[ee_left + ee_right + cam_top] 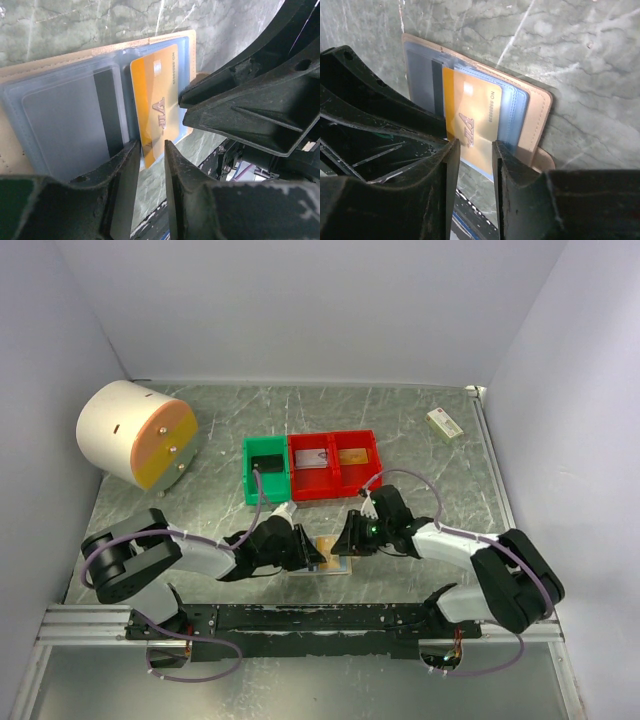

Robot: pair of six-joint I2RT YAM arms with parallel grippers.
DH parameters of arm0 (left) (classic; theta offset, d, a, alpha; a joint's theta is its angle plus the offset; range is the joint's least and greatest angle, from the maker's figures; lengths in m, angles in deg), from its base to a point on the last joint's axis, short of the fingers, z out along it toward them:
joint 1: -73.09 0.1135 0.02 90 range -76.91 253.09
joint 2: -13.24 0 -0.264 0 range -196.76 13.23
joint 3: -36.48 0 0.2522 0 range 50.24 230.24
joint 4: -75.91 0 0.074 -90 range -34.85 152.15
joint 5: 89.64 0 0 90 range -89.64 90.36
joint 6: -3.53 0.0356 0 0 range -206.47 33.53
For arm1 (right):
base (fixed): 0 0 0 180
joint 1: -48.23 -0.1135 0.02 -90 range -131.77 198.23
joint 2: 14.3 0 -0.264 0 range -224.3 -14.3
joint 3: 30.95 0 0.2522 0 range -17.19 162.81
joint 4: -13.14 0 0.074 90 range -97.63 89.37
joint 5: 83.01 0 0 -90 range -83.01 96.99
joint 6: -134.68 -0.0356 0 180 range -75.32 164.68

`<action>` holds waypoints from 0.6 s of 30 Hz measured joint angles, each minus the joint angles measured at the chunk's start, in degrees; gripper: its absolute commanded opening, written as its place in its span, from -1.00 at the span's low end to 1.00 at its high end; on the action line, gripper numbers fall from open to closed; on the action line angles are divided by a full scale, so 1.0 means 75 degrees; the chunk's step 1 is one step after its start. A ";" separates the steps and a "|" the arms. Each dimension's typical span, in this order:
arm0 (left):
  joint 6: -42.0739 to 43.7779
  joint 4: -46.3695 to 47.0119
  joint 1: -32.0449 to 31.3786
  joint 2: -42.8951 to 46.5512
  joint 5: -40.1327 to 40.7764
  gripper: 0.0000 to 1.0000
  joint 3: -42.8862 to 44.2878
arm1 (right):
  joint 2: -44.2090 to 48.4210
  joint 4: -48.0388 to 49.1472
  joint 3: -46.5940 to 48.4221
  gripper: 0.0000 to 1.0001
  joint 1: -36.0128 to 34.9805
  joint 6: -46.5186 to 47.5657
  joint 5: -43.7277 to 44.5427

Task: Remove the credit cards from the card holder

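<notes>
The tan card holder [333,562] lies open on the table between my two grippers. In the left wrist view its pale blue pockets [60,120] face up, and a gold credit card [155,107] sticks partly out of the right pocket toward the near edge. My left gripper [150,148] has its jaws a narrow gap apart at the card's protruding corner. My right gripper [472,146] is also slightly open, its fingers straddling the same gold card [472,117] next to the small tan tab [543,161]. In the top view, left gripper [316,558] and right gripper [346,544] meet over the holder.
A green bin [247,480] holds a dark card [266,462]. Two red bins [334,483] hold a silver-grey card [316,458] and a gold card [352,454]. A white drum with an orange face [135,433] stands back left. A white-and-green box [444,424] lies back right.
</notes>
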 measured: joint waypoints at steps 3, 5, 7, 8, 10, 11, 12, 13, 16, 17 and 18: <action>0.0035 -0.0038 0.0000 -0.0020 0.0006 -0.35 0.0012 | -0.0294 0.0335 -0.0006 -0.41 0.0000 -0.0029 -0.0210; 0.0087 -0.0221 -0.0003 -0.0017 0.0044 -0.35 0.0093 | -0.0388 0.0469 -0.0009 -0.43 0.0003 -0.0064 -0.0251; 0.0152 -0.0493 -0.0015 0.0012 0.0096 -0.36 0.0219 | -0.0425 0.0551 -0.0009 -0.44 0.0000 -0.0099 -0.0233; 0.0192 -0.0650 -0.0017 0.0061 0.0137 -0.37 0.0277 | -0.0431 0.0574 -0.0009 -0.44 0.0003 -0.0119 -0.0221; 0.0262 -0.0892 -0.0020 0.0166 0.0227 -0.35 0.0344 | -0.0443 0.0629 -0.0017 -0.44 0.0000 -0.0149 -0.0192; 0.0297 -0.1023 -0.0020 0.0230 0.0291 -0.28 0.0373 | -0.0449 0.0667 -0.0032 -0.44 0.0000 -0.0175 -0.0178; 0.0335 -0.1128 -0.0020 0.0303 0.0344 -0.24 0.0393 | -0.0458 0.0699 -0.0050 -0.45 0.0000 -0.0201 -0.0169; 0.0373 -0.1256 -0.0020 0.0376 0.0399 -0.22 0.0411 | -0.0472 0.0740 -0.0073 -0.45 0.0003 -0.0227 -0.0163; 0.0431 -0.1396 -0.0020 0.0481 0.0490 -0.21 0.0417 | -0.0484 0.0898 -0.0149 -0.45 0.0003 -0.0312 -0.0143; 0.0437 -0.1402 -0.0020 0.0493 0.0504 -0.21 0.0417 | -0.0484 0.0938 -0.0169 -0.44 0.0003 -0.0347 -0.0137; 0.0440 -0.1405 -0.0020 0.0501 0.0513 -0.23 0.0417 | -0.0484 0.0962 -0.0178 -0.44 0.0003 -0.0373 -0.0122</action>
